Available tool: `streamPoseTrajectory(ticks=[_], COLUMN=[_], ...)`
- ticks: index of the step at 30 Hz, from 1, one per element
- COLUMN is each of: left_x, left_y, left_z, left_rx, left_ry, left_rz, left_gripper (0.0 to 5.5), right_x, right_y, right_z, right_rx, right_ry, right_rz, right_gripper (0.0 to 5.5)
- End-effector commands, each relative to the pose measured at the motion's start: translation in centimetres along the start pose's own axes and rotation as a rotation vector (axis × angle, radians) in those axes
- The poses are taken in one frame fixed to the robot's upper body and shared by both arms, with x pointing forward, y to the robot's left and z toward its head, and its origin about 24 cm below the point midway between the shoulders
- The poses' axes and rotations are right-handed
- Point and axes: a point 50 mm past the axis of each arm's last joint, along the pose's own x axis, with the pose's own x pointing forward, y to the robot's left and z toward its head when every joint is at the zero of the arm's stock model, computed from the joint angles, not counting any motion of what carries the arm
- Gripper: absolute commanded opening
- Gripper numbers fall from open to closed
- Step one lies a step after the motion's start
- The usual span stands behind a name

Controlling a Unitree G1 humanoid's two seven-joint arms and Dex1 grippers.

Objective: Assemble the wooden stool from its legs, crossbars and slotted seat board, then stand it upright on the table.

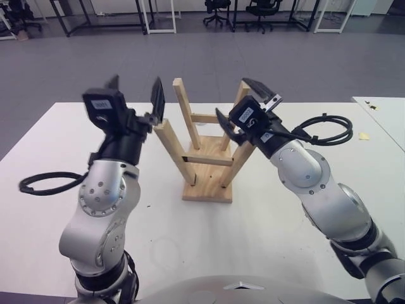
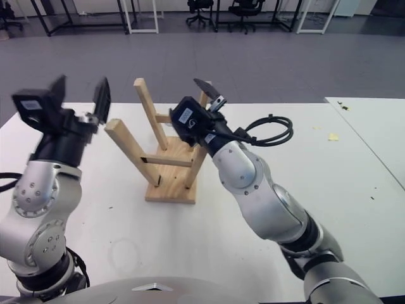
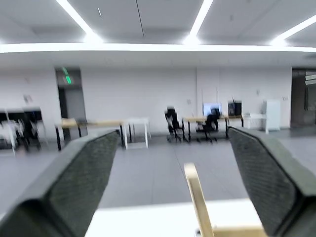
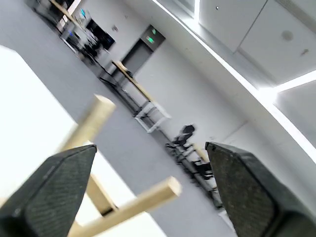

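Observation:
The wooden stool (image 1: 204,152) lies upside down in the middle of the white table (image 1: 253,240). Its seat board (image 1: 207,188) rests flat and its legs, joined by crossbars (image 1: 209,159), point up and splay outward. My left gripper (image 1: 136,95) is open, raised just left of the top of the near left leg (image 1: 172,149). In the left wrist view a leg tip (image 3: 197,202) shows low between the fingers (image 3: 74,192). My right gripper (image 1: 231,95) is open beside the right-hand legs (image 1: 237,158), with two leg ends (image 4: 94,118) visible between its pads (image 4: 54,187).
A black cable loop (image 1: 44,183) hangs by my left arm and another (image 1: 329,130) by my right arm. A second white table (image 1: 383,117) stands at the right. Beyond the table's far edge is grey floor with desks and office chairs (image 1: 262,9).

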Motion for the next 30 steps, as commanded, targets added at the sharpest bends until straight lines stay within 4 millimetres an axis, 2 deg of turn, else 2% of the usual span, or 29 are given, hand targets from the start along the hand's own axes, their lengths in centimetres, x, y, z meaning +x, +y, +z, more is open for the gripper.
streamPoseTrajectory(ticks=[1, 4, 8, 11, 13, 14, 16, 17, 18, 20, 23, 27, 30], left_x=[0.9, 1.2, 1.5, 1.5, 1.4, 1.3, 1.2, 1.2, 1.2, 1.0, 1.0, 2.2, 4.4], left_y=[0.9, 0.7, 0.0, -0.7, -1.3, -1.5, -1.9, -2.0, -2.1, -2.0, -1.8, -0.9, 0.7], left_z=[0.1, -0.8, -1.6, -2.2, -2.4, -2.6, -2.8, -2.8, -2.9, -2.9, -3.0, -2.2, -0.6], left_rx=[-0.002, -0.047, -0.087, -0.067, -0.027, -0.017, -0.013, -0.011, -0.011, -0.012, -0.016, -0.07, -0.125], left_ry=[-0.023, 0.023, 0.062, 0.101, 0.115, 0.124, 0.134, 0.137, 0.138, 0.141, 0.138, 0.078, 0.001], left_rz=[0.03, 0.037, 0.011, -0.039, -0.072, -0.084, -0.097, -0.1, -0.095, -0.084, -0.065, -0.04, -0.074], left_gripper=[4.7, 4.7, 4.7, 4.7, 4.7, 4.7, 4.7, 4.7, 4.7, 4.7, 4.7, 4.7, 4.7], right_x=[1.3, 2.1, 2.3, 1.9, 1.7, 1.5, -0.3, -1.5, -2.2, -2.2, -0.7, 2.4, 2.8], right_y=[0.2, 0.7, 0.8, 2.2, 4.2, 6.3, 11.0, 12.4, 12.8, 12.5, 10.7, 6.0, 1.7], right_z=[-0.3, 1.5, 2.1, 2.2, 0.8, -0.7, -4.9, -6.4, -6.7, -6.1, -4.9, -1.4, 2.0], right_rx=[-0.06, -0.011, 0.018, 0.069, 0.064, 0.056, 0.006, -0.013, 0.004, 0.033, 0.025, 0.051, 0.134], right_ry=[0.003, -0.087, -0.123, -0.113, -0.048, 0.017, 0.208, 0.278, 0.308, 0.291, 0.217, 0.029, -0.182], right_rz=[0.032, 0.044, 0.064, 0.131, 0.236, 0.322, 0.571, 0.658, 0.69, 0.686, 0.581, 0.324, 0.188], right_gripper=[4.11, 4.11, 4.11, 4.11, 4.11, 4.11, 4.11, 4.11, 4.11, 4.11, 4.11, 4.11, 4.11])
